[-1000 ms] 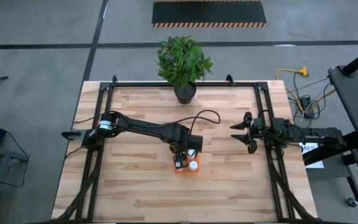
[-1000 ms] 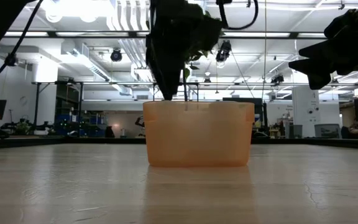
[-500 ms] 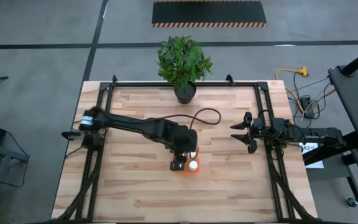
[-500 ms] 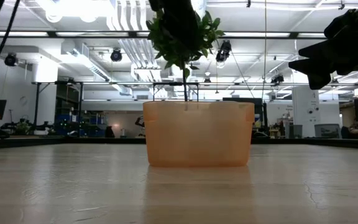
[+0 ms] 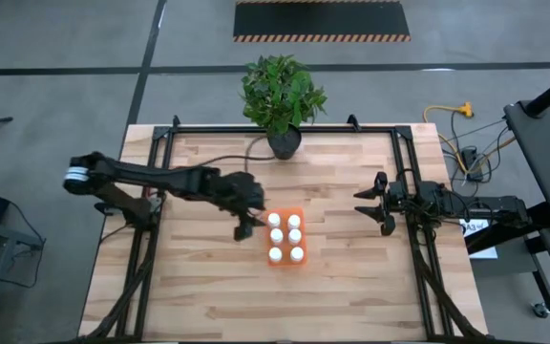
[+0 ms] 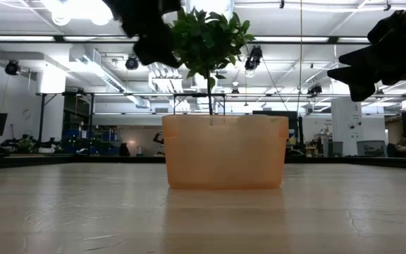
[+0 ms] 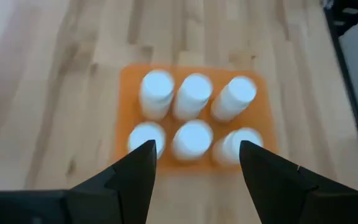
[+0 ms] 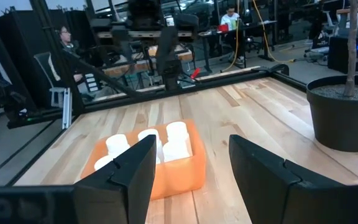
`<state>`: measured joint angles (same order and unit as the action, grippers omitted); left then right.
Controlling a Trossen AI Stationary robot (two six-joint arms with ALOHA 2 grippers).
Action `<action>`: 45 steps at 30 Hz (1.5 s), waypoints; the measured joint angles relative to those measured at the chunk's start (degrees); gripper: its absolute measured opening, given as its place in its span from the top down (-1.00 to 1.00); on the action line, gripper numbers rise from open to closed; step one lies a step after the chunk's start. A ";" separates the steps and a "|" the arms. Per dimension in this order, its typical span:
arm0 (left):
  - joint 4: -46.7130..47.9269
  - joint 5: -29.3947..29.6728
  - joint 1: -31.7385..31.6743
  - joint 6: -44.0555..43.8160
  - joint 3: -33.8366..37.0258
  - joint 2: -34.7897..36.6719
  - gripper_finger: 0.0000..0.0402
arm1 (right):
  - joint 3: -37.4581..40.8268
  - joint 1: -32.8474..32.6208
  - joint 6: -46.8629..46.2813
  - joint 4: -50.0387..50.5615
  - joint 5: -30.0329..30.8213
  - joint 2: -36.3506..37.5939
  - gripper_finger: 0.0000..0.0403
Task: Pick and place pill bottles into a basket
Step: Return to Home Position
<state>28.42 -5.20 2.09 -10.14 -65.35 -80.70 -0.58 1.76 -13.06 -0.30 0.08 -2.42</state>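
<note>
6 pill bottles are standing in 2 rows inside the orange basket on the surface, while the left end effector is hovering just beside it, fingers spread and empty, and the right end effector is waiting well apart, likewise spread and empty.

Pale wood-plank table, low sheen. Smooth orange plastic basket, slightly translucent. White pill bottles, matt plastic look. Black metal frame; dark matt pot at 12 o'clock.
</note>
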 joint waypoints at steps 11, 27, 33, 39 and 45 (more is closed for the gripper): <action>-12.46 3.69 -0.64 -3.93 20.65 22.33 -0.06 | 0.00 0.00 0.01 0.01 -0.02 -0.01 0.05; -29.30 5.66 -0.64 -10.58 40.90 52.01 -0.06 | 0.00 -0.01 0.00 0.02 0.00 0.00 0.05; -29.26 10.30 -0.64 -12.15 44.42 58.34 -0.06 | 0.00 0.00 0.00 0.00 0.00 0.00 0.05; -29.65 16.16 -0.66 -13.57 47.83 70.80 -0.06 | 0.00 -0.01 0.00 0.04 -0.03 0.01 0.05; -30.76 16.26 -0.64 -13.56 51.30 79.07 -0.06 | 0.00 0.00 0.04 -0.17 0.10 -0.04 0.05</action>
<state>-2.34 11.06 1.45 -23.71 -14.05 -1.63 -0.58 1.76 -13.02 -0.47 0.18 -2.46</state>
